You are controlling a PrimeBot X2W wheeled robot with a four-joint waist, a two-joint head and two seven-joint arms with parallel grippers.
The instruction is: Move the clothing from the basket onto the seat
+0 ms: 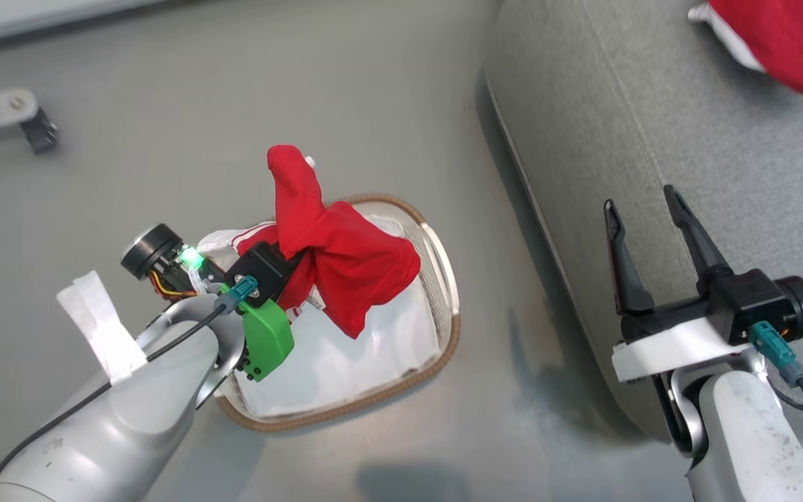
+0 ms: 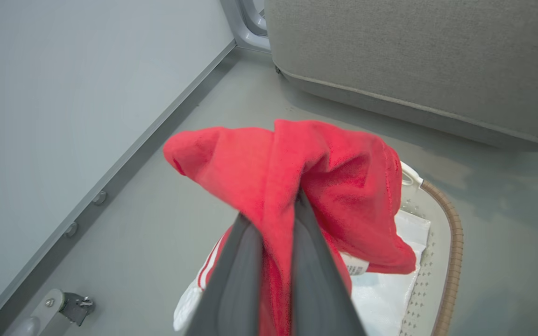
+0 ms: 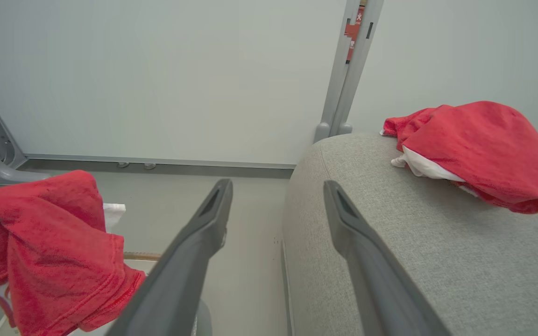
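My left gripper (image 2: 273,207) is shut on a bright red garment (image 1: 346,258), holding it bunched above the basket (image 1: 443,328); the cloth hides the fingertips in the head view. A white tag (image 2: 355,267) hangs from the garment. The garment's white trim with red stripes (image 2: 203,275) hangs under the held cloth. The basket's white liner (image 1: 346,362) shows below. My right gripper (image 1: 645,209) stands open over the near edge of the grey seat (image 1: 652,125), nothing between its fingers (image 3: 213,210). Another red garment with white trim (image 3: 479,144) lies on the seat.
A grey metal leg with a black caster (image 1: 25,122) stands on the floor at the far left. A pale wall with a baseboard (image 2: 110,177) runs behind the basket. A grey upright post (image 3: 348,70) rises behind the seat. Grey floor separates basket and seat.
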